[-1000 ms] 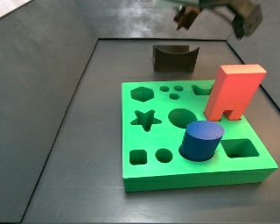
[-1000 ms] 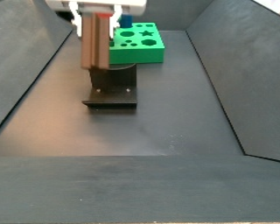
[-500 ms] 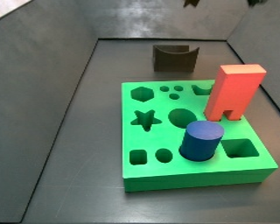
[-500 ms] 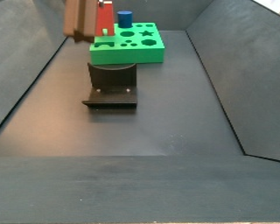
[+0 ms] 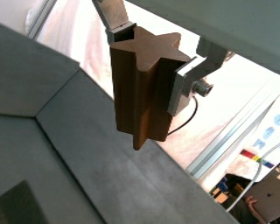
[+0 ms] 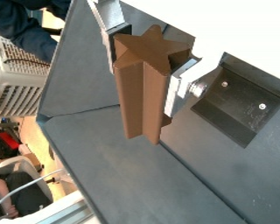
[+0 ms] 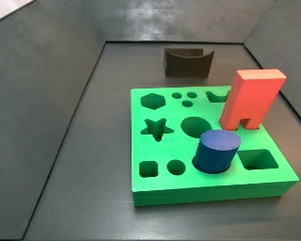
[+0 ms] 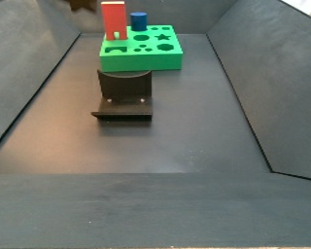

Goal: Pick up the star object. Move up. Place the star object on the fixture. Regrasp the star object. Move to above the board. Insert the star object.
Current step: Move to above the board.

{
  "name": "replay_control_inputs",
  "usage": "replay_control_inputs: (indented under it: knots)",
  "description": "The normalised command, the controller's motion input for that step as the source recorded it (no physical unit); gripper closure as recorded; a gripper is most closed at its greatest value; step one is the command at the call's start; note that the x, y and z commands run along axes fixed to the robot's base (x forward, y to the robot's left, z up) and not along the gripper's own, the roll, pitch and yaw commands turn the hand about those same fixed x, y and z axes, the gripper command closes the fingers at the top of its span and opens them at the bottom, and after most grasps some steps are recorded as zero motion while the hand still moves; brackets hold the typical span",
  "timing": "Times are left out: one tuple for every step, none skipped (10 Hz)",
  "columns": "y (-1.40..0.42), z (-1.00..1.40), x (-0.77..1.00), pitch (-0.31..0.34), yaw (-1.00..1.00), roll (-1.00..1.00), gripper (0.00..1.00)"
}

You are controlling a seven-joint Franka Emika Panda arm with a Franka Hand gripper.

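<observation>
High above the floor, the gripper (image 5: 154,63) clamps the brown star object (image 5: 140,92) by its upper end between 2 silver fingers (image 6: 108,37), as both wrist views show. In both side views the fixture (image 8: 123,94) stands empty and the board (image 7: 203,141) keeps its star hole open: placing, regrasping and inserting remain.

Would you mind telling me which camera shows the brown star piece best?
Both wrist views do: the star piece is large near the middle of the frame, clamped between the gripper fingers. One side view shows only a brown sliver at its upper edge; the other shows none.
</observation>
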Motion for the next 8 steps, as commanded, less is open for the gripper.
replay_control_inputs:
  knots:
    - [0.00,0.65,0.04,0.165,0.15,-0.03,1.00]
    - [-0.01,0.54,0.04,0.146,0.15,-0.03,1.00]
    - [-0.01,0.31,0.03,0.117,0.16,-0.03,1.00]
    - [-1.00,-0.01,-0.57,0.081,-0.12,-1.00,1.00]
    - [-1.00,-0.03,-0.58,0.066,-0.13,-1.00,1.00]
    - [-1.00,-0.03,-0.61,0.056,-0.12,-1.00,1.00]
    - [-1.00,-0.03,-0.61,0.055,-0.12,-1.00,1.00]
    - [-1.00,-0.03,-0.62,0.059,-0.12,-1.00,1.00]
